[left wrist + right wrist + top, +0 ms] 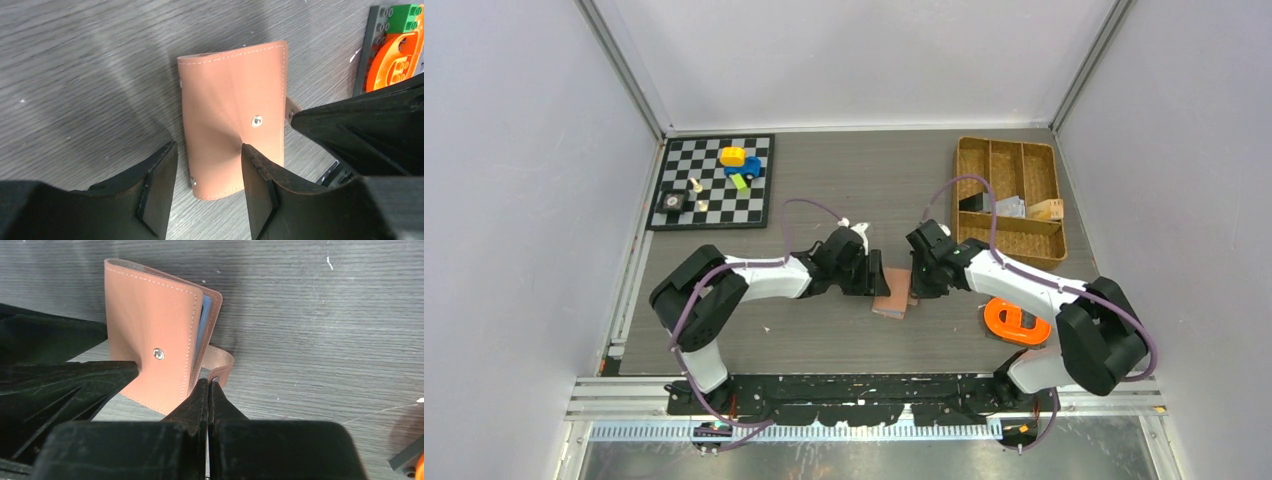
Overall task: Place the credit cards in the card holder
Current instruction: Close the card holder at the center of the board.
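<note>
The card holder (894, 293) is a salmon-pink wallet, folded shut on the table between both arms. It also fills the left wrist view (225, 95) and the right wrist view (150, 315). My left gripper (207, 147) is open over its near end, and one fingertip (248, 152) dents the cover just below the snap. My right gripper (208, 382) is shut, its tips touching the end of the wallet's strap (222, 362). A blue edge (201, 322) shows inside the fold. Two flat pieces, pale (1012, 207) and dark (972, 203), lie in the tray and may be credit cards.
A wicker tray (1009, 240) with compartments stands at the back right and holds a small tan box (1046, 209). A chessboard (714, 205) with toys lies at the back left. An orange toy (1014, 322) on a dark plate sits near my right arm.
</note>
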{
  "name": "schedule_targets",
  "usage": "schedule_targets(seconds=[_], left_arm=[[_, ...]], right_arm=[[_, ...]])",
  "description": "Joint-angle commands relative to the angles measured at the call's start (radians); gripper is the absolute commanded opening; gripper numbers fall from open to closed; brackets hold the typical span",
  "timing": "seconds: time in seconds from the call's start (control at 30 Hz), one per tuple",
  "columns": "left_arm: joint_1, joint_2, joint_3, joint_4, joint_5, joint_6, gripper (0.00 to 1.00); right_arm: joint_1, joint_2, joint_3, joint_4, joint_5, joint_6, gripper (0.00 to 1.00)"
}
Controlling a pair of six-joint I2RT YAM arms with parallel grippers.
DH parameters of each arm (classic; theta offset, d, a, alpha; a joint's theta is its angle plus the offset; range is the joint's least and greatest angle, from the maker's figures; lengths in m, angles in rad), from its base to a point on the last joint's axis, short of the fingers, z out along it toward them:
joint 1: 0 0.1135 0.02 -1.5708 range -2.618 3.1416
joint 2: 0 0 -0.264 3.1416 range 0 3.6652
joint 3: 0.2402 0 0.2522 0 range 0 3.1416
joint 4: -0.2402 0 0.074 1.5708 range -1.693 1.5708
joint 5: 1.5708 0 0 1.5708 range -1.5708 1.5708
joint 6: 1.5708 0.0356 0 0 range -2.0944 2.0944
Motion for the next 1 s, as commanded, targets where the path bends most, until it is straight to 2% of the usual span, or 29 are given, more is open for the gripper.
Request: schedule_targets(seconds=[0.0,0.27,0.4,0.97], left_arm=[[-0.022,0.044,0.012,0.050,0.026,-0.003,0.52],[-0.060,0.075,0.053,-0.158,-0.136,0.086,0.45],[-0.060,0.088,0.034,-0.162,-0.150,0.093,0.42],[-0.063,0.102,0.035,-0.160,-0.136,0.104,0.38]], right_arm=[[-0.020,-0.082,-0.035,0.109,-0.117,-0.038,0.01],[-0.061,-0.181,-0.095,0.151,-0.161,-0.079,0.01],[-0.078,-0.159,-0.092,0.156,-0.186,-0.094,0.00],[-0.084,0.010,-0.052,0.242,-0.223,-0.063,0.00]])
